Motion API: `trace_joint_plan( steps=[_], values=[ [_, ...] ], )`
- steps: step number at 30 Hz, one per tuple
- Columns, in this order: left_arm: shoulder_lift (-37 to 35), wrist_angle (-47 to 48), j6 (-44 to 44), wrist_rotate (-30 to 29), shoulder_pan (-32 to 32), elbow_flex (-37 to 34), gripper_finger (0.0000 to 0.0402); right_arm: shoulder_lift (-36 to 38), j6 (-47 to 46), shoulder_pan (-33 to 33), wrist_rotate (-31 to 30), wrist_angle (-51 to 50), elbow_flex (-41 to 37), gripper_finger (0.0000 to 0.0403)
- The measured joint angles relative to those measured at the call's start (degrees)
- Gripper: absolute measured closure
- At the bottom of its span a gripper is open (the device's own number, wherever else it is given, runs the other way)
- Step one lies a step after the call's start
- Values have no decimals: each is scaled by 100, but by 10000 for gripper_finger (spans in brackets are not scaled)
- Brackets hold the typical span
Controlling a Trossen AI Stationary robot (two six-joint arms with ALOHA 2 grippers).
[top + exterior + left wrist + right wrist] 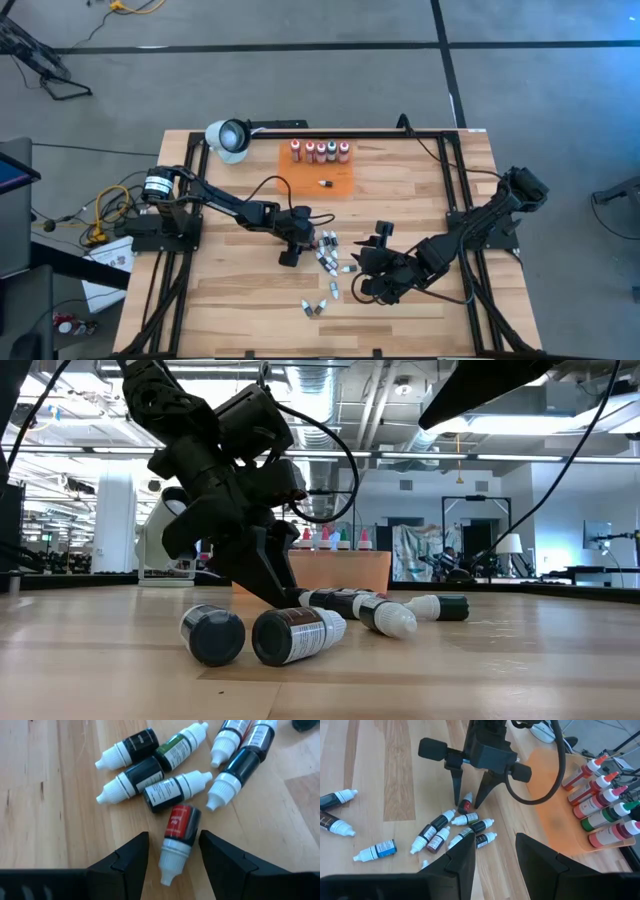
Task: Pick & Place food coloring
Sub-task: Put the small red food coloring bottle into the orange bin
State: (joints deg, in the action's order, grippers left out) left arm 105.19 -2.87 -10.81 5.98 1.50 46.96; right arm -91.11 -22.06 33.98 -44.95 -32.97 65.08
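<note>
1. The red vial (179,832) is lying on its side on the table (420,190), at the edge of the vial cluster (330,255) nearest the left arm, white tip pointing away from the cluster.

2. The left gripper (172,852) is reaching down over the red vial, fingers parted to either side of it – one finger (127,857) and the other (225,860) are bracketing the cap end, with a little wood showing on each side. It is gripping nothing yet.

3. By my judgement this is the pick step in hand – the straddle is made, the close is not.

4. The next move is calling for a squeeze on the cap or body without nudging the dark vial (175,790) lying just beyond the red vial; a round vial could be rolling out if one finger lands first.

5. Out from the cluster, a few more vials (315,305) are lying apart toward the near edge of the table.

6. The tray (335,178) is sitting well beyond the cluster, with taller bottles (605,807) standing in a row along its far side and one small vial lying on it – likely where the red vial is going.

7. The right gripper (495,857) is waiting on the other side of the cluster, fingers apart, holding nothing.
</note>
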Motion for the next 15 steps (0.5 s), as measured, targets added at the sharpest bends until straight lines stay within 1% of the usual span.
trace_joint_plan(
  steps=[9,15],
  values=[
    [-194,461,-39,-184,-4,-9,229,-4,0,-2,0,-2,0,270],
    [-293,472,-42,-238,11,-24,229,-4,0,0,-1,-2,0,270]
  ],
)
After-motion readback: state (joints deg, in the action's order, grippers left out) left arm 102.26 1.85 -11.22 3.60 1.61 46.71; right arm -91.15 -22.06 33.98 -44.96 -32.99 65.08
